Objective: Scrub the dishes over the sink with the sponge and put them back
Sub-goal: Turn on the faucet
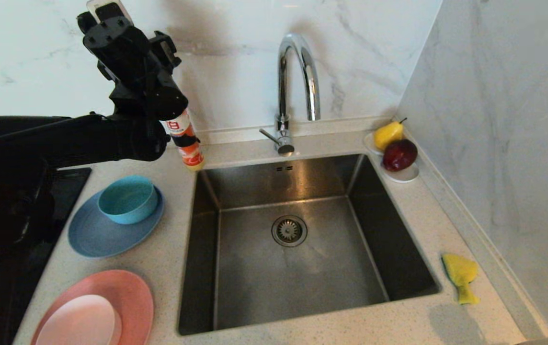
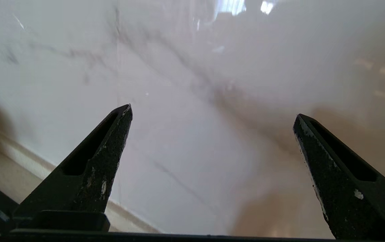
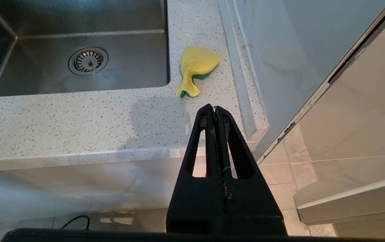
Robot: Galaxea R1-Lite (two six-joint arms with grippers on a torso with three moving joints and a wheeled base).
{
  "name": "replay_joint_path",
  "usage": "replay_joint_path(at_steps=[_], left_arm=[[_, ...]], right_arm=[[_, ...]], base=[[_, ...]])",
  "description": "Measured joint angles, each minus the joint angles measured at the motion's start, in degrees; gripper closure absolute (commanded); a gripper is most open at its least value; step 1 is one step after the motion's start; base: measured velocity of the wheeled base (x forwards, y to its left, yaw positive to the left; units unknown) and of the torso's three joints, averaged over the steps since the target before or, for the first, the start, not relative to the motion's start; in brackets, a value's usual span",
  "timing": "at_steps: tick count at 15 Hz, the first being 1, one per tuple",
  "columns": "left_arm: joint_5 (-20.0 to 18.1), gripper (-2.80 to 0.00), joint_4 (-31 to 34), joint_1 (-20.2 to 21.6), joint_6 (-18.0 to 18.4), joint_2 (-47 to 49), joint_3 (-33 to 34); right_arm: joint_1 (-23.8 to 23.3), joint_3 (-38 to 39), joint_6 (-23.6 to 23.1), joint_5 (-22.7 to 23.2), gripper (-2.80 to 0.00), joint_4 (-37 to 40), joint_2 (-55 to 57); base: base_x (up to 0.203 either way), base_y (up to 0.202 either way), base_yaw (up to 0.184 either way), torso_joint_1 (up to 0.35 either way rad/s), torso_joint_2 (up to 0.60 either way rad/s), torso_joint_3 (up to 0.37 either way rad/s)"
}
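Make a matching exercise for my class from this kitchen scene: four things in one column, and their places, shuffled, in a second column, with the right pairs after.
Things
1. sponge
2. teal bowl
3. small pale pink dish
4. drain strainer

Places
A. on the grey-blue plate
B. in the floor of the sink
C. on the counter right of the sink
D. on the large salmon-pink plate

Pairs: 1-C, 2-A, 3-D, 4-B
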Motion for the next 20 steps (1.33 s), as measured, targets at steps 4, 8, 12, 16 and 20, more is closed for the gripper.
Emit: replay_joint_path(at_steps=[4,8,12,16,20], left_arm=[[0.0,-2.80,1.2,0.0,-0.1,-3.9,0.1],[-1.8,-2.80,5.8,0.0,-0.5,-10.5,0.6],[-3.3,-2.80,15.2,0.0,-0.2,-19.4,4.1],[-12.8,-2.80,38.8,0.4,-0.5,-32.1,5.6],[-22.1,0.00,52.8,0.5,-2.1,-43.4,11.0]], right_arm=[[0.0,0.0,0.0,0.0,0.00,0.0,0.0],[0.0,0.0,0.0,0.0,0.00,0.0,0.0],[0.0,0.0,0.0,0.0,0.00,0.0,0.0],[0.0,0.0,0.0,0.0,0.00,0.0,0.0],[0.0,0.0,0.0,0.0,0.00,0.0,0.0]], base=[[0.000,0.000,0.000,0.000,0.00,0.000],[0.000,0.000,0.000,0.000,0.00,0.000],[0.000,0.000,0.000,0.000,0.00,0.000],[0.000,0.000,0.000,0.000,0.00,0.000],[0.000,0.000,0.000,0.000,0.00,0.000]])
